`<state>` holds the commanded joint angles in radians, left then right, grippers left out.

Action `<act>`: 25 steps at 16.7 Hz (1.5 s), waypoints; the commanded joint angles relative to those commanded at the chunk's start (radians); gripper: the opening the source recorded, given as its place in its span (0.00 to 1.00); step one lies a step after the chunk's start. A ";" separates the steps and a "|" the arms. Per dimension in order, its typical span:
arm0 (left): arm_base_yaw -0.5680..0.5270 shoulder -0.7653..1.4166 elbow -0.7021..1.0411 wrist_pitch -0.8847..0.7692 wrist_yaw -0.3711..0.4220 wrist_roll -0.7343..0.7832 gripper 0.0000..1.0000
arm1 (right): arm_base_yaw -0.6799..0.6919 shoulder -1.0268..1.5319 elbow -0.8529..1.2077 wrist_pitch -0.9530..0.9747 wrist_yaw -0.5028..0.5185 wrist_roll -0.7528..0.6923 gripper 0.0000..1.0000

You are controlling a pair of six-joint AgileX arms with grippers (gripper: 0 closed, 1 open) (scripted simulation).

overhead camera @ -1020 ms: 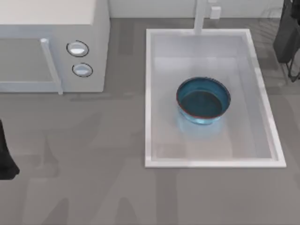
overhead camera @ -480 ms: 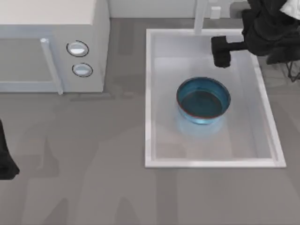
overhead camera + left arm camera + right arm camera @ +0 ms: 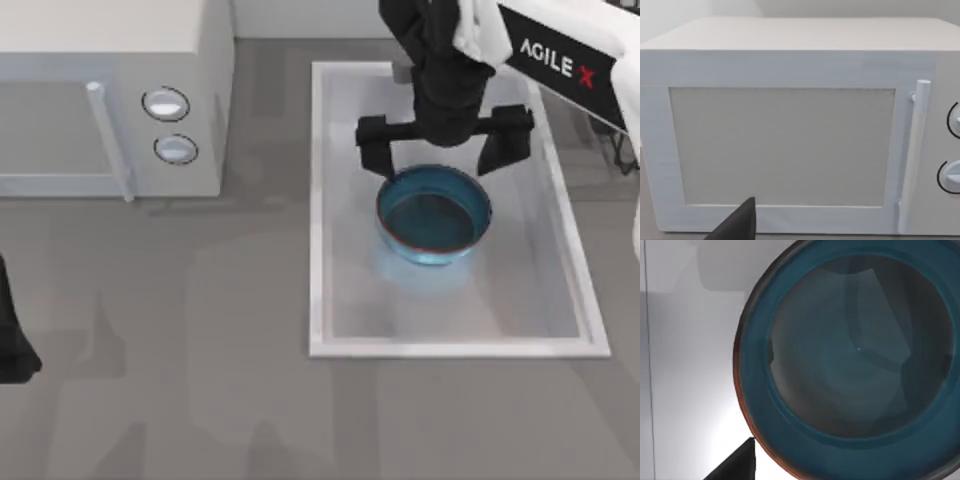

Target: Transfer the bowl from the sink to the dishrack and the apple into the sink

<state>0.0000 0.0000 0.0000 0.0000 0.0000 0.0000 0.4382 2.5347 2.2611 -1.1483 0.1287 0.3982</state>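
One bowl [image 3: 434,216], blue w/ a thin reddish-brown rim, is sitting upright inside one white sink [image 3: 322,200], roughly mid-basin, nearer the tap end; nothing is lying in the bowl, and nothing else is showing in the sink besides it. One white tap [image 3: 428,35] is standing at the sink's far rim, partly covered by the arm. One white microwave [image 3: 110,90] w/ two round knobs [image 3: 166,104] and one bar handle is sitting on the grey worktop [image 3: 200,380] at top view's left, well apart from the sink. Dishrack [image 3: 622,150]: a few thin dark wires are showing at top view's right edge, just beside the sink's right rim. Right gripper [image 3: 444,152] is hanging over the sink's far half, just above the bowl's far rim, jaws spread wide, one finger to each side, about as far apart as the bowl is wide, not touching it as far as can be told. In the right wrist view the bowl [image 3: 850,365] is sitting straight below the camera on the white sink floor [image 3: 690,365], its inside bare. Left arm [image 3: 12,330] is sitting parked at top view's left edge, over the worktop; its wrist view is facing the microwave [image 3: 790,135] door front-on; can't tell how its jaws are set.
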 joint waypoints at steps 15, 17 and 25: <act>0.000 0.000 0.000 0.000 0.000 0.000 1.00 | 0.078 0.156 0.269 -0.090 -0.016 0.137 1.00; 0.000 0.000 0.000 0.000 0.000 0.000 1.00 | 0.076 0.192 0.265 -0.051 -0.017 0.133 1.00; 0.000 0.000 0.000 0.000 0.000 0.000 1.00 | 0.065 0.327 0.246 0.106 -0.017 0.122 1.00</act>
<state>0.0000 0.0000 0.0000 0.0000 0.0000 0.0000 0.5029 2.8617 2.5067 -1.0427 0.1121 0.5202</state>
